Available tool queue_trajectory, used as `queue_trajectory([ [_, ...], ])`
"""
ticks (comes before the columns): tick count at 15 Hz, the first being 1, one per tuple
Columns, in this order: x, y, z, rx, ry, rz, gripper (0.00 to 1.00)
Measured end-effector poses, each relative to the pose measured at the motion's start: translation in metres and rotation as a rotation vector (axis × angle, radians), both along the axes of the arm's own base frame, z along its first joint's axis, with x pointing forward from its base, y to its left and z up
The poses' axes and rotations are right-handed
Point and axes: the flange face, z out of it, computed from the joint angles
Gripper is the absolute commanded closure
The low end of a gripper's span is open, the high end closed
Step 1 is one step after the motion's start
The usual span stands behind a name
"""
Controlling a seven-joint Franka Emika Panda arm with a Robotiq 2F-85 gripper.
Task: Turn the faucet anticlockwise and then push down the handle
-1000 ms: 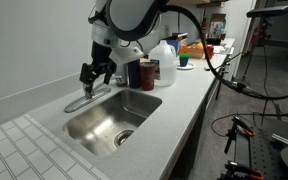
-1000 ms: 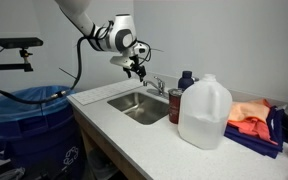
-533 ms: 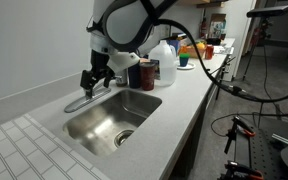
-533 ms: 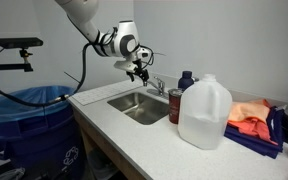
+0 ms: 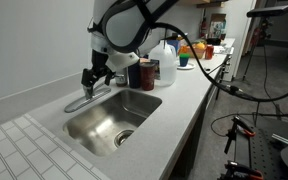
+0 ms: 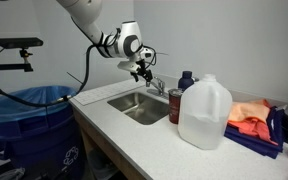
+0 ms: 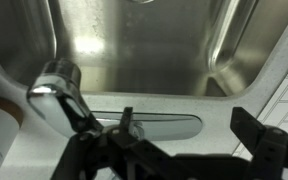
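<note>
Gripper [image 5: 91,82]: lower than a second ago, crept in right over faucet [image 5: 82,101]. Fingers spread wide, clamping nothing. Wrist view, left of faucet base: chrome arm [image 7: 56,88] passing under one finger, not sitting between the pair. Right of faucet: sink [image 5: 152,101], then red can [image 6: 175,104] and milk jug [image 6: 204,112] further along. Approach only, no turn started yet. Probably needs the arm centred between the fingers before swinging anticlockwise, with push-down after.
</note>
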Motion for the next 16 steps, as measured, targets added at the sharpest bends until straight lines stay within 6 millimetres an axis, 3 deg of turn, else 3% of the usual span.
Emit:
queue_trajectory([
  [6,0.016,-0.032,-0.005,-0.058,-0.019,-0.048,0.0],
  [16,0.048,-0.064,-0.015,-0.081,-0.047,-0.139,0.0],
])
